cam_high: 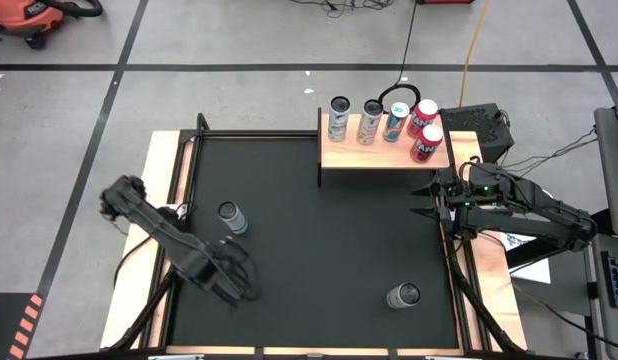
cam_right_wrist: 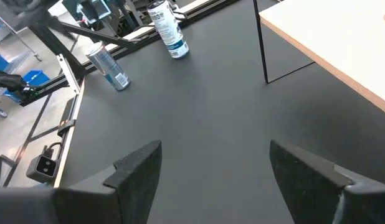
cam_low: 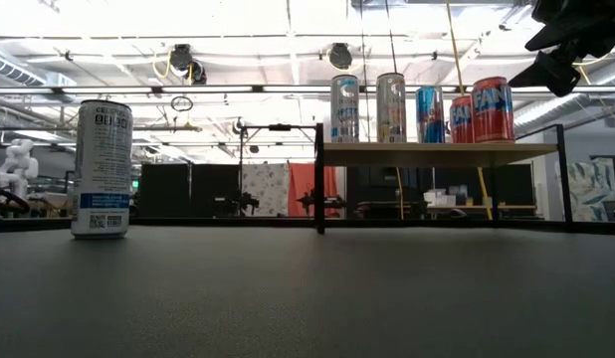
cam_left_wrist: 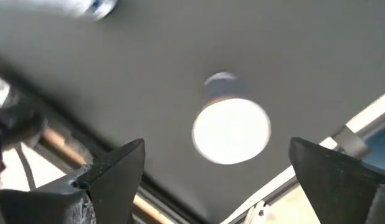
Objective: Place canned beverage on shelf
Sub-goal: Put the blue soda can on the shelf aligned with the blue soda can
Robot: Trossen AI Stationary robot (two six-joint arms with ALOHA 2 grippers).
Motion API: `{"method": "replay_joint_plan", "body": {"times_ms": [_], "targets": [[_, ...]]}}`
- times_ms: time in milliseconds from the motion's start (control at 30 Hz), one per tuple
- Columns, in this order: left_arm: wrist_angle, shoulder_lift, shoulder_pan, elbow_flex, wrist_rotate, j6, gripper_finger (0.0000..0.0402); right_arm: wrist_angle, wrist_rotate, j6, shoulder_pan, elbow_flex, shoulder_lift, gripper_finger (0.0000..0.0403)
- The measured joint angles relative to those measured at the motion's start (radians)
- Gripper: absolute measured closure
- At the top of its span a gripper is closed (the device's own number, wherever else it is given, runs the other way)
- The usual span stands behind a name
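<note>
Five cans (cam_high: 384,122) upright on shelf (cam_high: 384,157), well apart from right gripper (cam_high: 426,198), fingers (cam_right_wrist: 139,168) spread, empty. Left gripper (cam_left_wrist: 217,171) fingers (cam_left_wrist: 118,168) spread wide above white can (cam_left_wrist: 231,130), between them, not touching.

You will see a large black mat (cam_high: 319,240) covering the light wooden tabletop (cam_high: 161,160). Black cables (cam_high: 549,155) trail over the grey floor (cam_high: 239,40), which carries dark tape lines. An orange vacuum unit (cam_high: 34,18) sits in the far corner. A yellow cord (cam_high: 474,35) crosses the floor beyond the table.
</note>
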Motion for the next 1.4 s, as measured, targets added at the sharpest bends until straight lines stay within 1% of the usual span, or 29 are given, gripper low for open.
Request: {"method": "replay_joint_plan", "body": {"times_ms": [67, 133, 200, 267, 367, 600, 800, 1000, 1400], "targets": [[0.032, -0.062, -0.013, -0.061, -0.008, -0.083, 0.0017, 0.000, 0.000, 0.000, 0.000, 0.000, 0.000, 0.0124], [0.112, -0.106, -0.026, -0.106, -0.020, -0.123, 0.0017, 0.000, 0.000, 0.001, 0.000, 0.000, 0.000, 0.0124], [0.197, -0.122, -0.030, -0.124, -0.051, -0.129, 0.0017, 0.000, 0.000, 0.001, 0.000, 0.000, 0.000, 0.0124], [0.233, -0.122, -0.028, -0.127, -0.076, -0.125, 0.0017, 0.001, 0.000, 0.002, 0.000, 0.000, 0.000, 0.0124], [0.264, -0.107, -0.026, -0.126, -0.077, -0.093, 0.0017, 0.001, 0.001, 0.003, 0.000, 0.000, 0.000, 0.0124], [0.265, -0.033, -0.026, -0.127, -0.069, 0.005, 0.0017, 0.001, 0.001, 0.028, 0.000, 0.000, 0.000, 0.0124], [0.253, -0.025, -0.026, -0.127, -0.049, 0.044, 0.0017, 0.001, 0.001, 0.028, 0.000, 0.000, 0.000, 0.0124], [0.258, -0.025, -0.026, -0.138, 0.005, -0.018, 0.0017, 0.001, 0.001, 0.029, 0.000, 0.000, 0.000, 0.0124], [0.273, -0.023, -0.026, -0.193, 0.018, -0.054, 0.0017, 0.001, 0.002, 0.017, 0.000, 0.000, 0.000, 0.0124]]}}
